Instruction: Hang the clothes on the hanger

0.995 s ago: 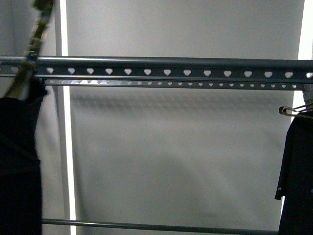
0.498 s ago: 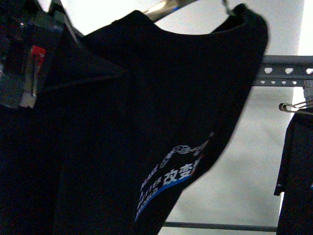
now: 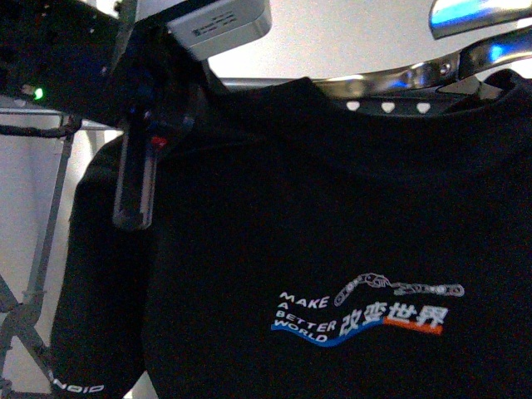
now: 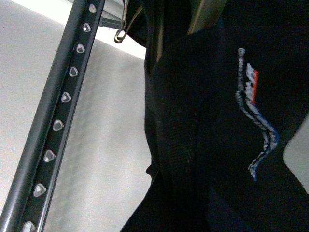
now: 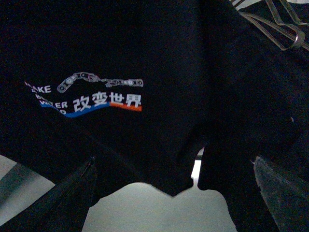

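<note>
The black T-shirt (image 3: 332, 216) with the "MAKE A BETTER WORLD" print fills the front view, hanging on a shiny metal coat hanger (image 3: 416, 73) up by the rack's heart-holed rail (image 3: 386, 106). My left gripper (image 3: 140, 166) is shut on the shirt's shoulder at the upper left. In the left wrist view the jaws are buried in the black fabric (image 4: 193, 159), beside the rail (image 4: 58, 125). In the right wrist view my right gripper (image 5: 174, 203) is open and empty just under the shirt's hem (image 5: 145, 145), with the print above it.
The rack's slanted legs (image 3: 46, 241) show at the left. A second dark garment (image 5: 251, 121) hangs close beside the shirt from a wire hanger (image 5: 275, 26). A clip hanger (image 4: 123, 29) hangs near the rail.
The T-shirt has swung across the front view, from edge-on to facing the camera with its print readable. My left arm has come into view at the upper left, covering part of the rail.
</note>
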Controlling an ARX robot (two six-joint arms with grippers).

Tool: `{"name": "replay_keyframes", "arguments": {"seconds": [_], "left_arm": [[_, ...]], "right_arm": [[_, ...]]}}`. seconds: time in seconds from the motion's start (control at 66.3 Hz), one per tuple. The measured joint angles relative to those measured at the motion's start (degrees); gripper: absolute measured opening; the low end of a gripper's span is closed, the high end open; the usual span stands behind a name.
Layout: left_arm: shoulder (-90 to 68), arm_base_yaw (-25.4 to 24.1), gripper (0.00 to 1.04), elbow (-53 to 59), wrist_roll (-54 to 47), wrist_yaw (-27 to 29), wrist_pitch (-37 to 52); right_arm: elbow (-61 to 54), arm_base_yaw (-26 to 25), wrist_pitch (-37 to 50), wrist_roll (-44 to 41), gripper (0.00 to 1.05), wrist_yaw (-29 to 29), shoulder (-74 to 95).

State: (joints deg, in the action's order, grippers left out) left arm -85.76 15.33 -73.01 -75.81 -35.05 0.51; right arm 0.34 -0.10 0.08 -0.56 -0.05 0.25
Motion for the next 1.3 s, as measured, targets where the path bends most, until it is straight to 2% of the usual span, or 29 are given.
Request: {"name": "replay_keyframes", "arguments": {"seconds": [0.271,0.317,0.332,0.377,0.422,0.452,0.498,0.543,0.588,0.724,0.95,0.995,1.056,1.297], "left_arm": [[-0.28,0.52,0.04,-0.2,-0.66,0.35,0.66],[-0.28,0.52,0.04,-0.2,-0.68,0.35,0.66],[-0.28,0.52,0.04,-0.2,-0.72,0.35,0.66],[-0.28,0.44,0.04,-0.2,-0.74,0.37,0.66],[-0.28,0.44,0.04,-0.2,-0.76,0.48,0.66],[-0.28,0.44,0.04,-0.22,-0.76,0.48,0.66],[-0.28,0.68,0.04,-0.24,-0.79,0.33,0.66],[-0.28,0.7,0.04,-0.26,-0.76,0.31,0.66],[-0.28,0.55,0.04,-0.26,-0.76,0.35,0.66],[-0.28,0.48,0.04,-0.31,-0.76,0.42,0.66],[-0.28,0.59,0.04,-0.31,-0.76,0.37,0.66],[-0.28,0.57,0.04,-0.31,-0.79,0.39,0.66],[-0.28,0.57,0.04,-0.31,-0.76,0.39,0.66],[-0.31,0.55,0.04,-0.31,-0.79,0.5,0.66]], "right_arm": [[0.0,0.0,0.0,0.0,0.97,-0.07,0.0],[0.72,-1.27,-1.9,0.83,0.97,-3.26,1.03],[1.77,-3.1,-4.13,1.53,0.97,-9.4,2.47],[3.34,-6.67,-5.75,1.49,0.97,-15.76,6.05],[5.6,-12.04,-4.33,0.59,0.97,-26.51,11.96],[6.8,-14.69,-2.82,-0.52,0.97,-30.36,14.84],[11.21,-21.64,2.89,-5.16,0.97,-39.08,23.23],[15.32,-24.5,7.87,-10.56,0.97,-43.1,29.38],[20.04,-24.9,13.94,-18.16,0.97,-43.71,35.82],[27.85,-22.58,22.1,-37.59,0.97,-44.11,45.75],[40.17,-18.25,21.99,-65.11,0.97,-52.11,58.07],[44.39,-17.42,18.69,-74.88,0.97,-54.38,61.53],[48.96,-16.26,14.43,-83.23,0.97,-53.62,65.37],[60.67,-13.18,5.68,-91.27,0.97,-48.89,73.9]]}}
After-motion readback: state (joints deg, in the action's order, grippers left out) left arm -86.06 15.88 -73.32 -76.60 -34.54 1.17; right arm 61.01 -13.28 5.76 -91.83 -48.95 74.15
